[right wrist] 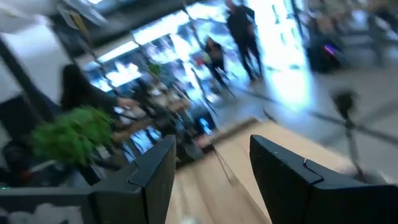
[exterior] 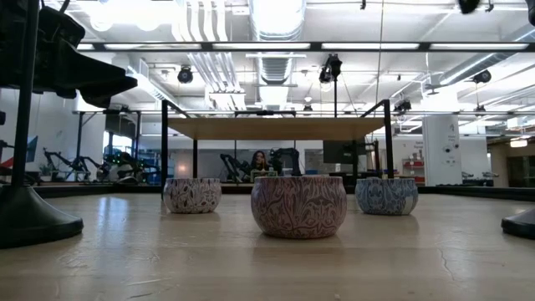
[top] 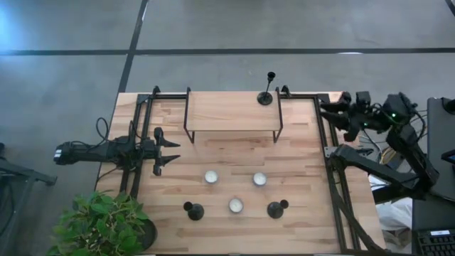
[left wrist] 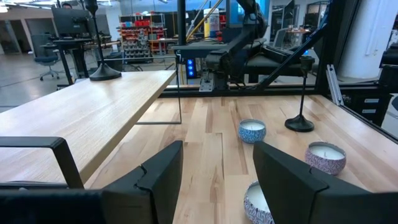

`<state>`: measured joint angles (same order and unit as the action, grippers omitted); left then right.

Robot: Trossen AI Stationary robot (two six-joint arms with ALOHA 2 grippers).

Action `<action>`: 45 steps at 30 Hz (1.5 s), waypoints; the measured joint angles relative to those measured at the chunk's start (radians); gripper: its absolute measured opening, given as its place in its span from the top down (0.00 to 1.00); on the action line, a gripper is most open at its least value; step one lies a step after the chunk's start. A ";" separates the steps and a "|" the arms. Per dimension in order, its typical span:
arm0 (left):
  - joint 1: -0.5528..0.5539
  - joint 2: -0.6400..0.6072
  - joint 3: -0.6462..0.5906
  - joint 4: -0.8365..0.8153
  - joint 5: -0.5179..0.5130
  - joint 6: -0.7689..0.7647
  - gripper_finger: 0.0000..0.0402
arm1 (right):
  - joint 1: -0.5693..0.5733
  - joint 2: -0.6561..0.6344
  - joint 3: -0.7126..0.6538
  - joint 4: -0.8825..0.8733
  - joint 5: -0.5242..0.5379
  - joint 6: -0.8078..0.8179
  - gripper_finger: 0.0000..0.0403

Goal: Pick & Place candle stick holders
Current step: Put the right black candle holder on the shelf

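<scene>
1. While both arms sit at the sides of the counter [top: 298,178], the middle of it lies open, with only three small patterned candles [top: 211,176] grouped toward the near edge.
2. The left end effector [top: 168,153] hangs over the left edge, its fingers spread and holding nothing; the left wrist view shows a wide gap between them.
3. The right end effector [top: 328,112] is off the counter's far right corner, fingers parted and empty in the right wrist view.
4. One holder [top: 266,95] stands upright on the raised shelf [top: 231,114], at the shelf's far right corner, close to the rim.
5. A second holder [top: 193,210] stands on the counter near the front edge, left of the front candle [top: 235,206].
6. The third holder [top: 276,208] stands right of that candle, also near the front edge.
7. The two front holders are well apart, with the candle between them.
8. The shelf spans the far middle; bare wood runs beneath and on both sides of it.
9. A potted plant [top: 99,224] sits at the front left corner, on the counter.
</scene>
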<state>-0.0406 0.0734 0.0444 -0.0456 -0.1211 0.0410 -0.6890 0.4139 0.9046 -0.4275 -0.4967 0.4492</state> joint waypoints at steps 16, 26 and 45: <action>0.000 0.000 0.000 0.000 0.000 0.000 0.50 | 0.372 0.442 0.123 0.549 -0.049 -0.148 0.52; 0.000 0.000 0.000 0.000 0.000 0.000 0.50 | 0.680 0.577 0.197 0.359 0.166 -0.239 0.56; 0.000 0.000 0.000 0.000 0.000 0.000 0.50 | 1.395 0.486 0.166 0.009 1.120 -0.042 0.74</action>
<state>-0.0406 0.0737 0.0444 -0.0460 -0.1211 0.0410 0.7064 0.8996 1.0710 -0.4185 0.6232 0.4072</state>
